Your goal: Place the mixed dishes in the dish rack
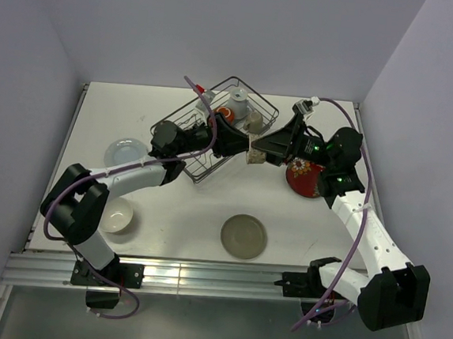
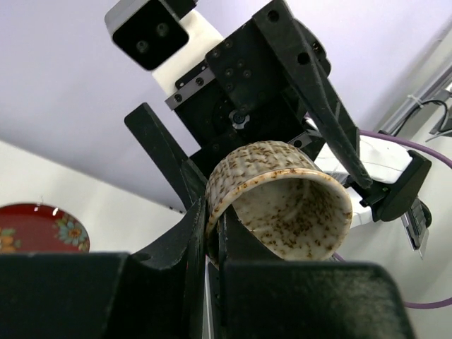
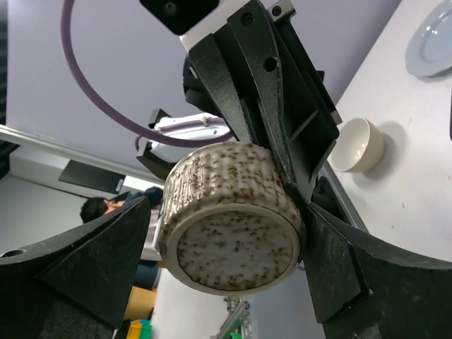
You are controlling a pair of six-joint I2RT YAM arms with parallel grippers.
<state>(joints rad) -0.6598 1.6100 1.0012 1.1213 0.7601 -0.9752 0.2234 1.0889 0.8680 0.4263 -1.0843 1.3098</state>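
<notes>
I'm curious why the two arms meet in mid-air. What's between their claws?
A speckled beige cup: the left gripper pinches its wall, and the right gripper straddles it. Both wrist views show this.

cup (image 1: 254, 158) beside dish rack (image 1: 200, 164)

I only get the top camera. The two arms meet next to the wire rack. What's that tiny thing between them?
Observer: A speckled beige cup. The left gripper pinches its wall at the rim.
Operator: Is the other arm grabbing it too?
Observer: No. The right gripper stands open around it, not clamped.
Operator: Is there anything inside?
Observer: Nothing shows inside it in the left wrist view.
</notes>
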